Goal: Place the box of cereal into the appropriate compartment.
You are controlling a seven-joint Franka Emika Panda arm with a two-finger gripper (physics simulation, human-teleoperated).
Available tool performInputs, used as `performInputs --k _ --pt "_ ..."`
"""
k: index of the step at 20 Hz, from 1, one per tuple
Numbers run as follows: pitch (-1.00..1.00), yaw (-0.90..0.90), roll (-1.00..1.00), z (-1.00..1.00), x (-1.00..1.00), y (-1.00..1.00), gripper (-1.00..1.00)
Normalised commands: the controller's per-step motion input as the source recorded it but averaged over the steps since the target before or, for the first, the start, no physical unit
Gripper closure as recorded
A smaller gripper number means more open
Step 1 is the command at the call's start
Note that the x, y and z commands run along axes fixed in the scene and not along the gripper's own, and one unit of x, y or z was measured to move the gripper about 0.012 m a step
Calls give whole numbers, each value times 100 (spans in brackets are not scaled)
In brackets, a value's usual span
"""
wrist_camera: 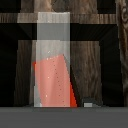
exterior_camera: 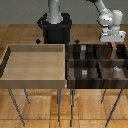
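Red and slim, the box of cereal (wrist_camera: 54, 81) hangs clenched in the gripper (exterior_camera: 111, 44) over the bin's two-o'clock cell, the appropriate compartment (exterior_camera: 116, 54), lined up beside the tall pale-grey block (wrist_camera: 52, 37), presumably for lowering.

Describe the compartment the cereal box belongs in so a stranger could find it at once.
Start at the dark-wood four-cell bin, on the exterior view's right of the large light-wood tray. Take the far cell on the exterior view's right, under the gripper: the appropriate compartment. The near cells hold only short grey shapes.
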Motion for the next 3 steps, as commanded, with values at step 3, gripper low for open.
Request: performInputs --k 3 --pt "0 0 0 0 0 0 -100"
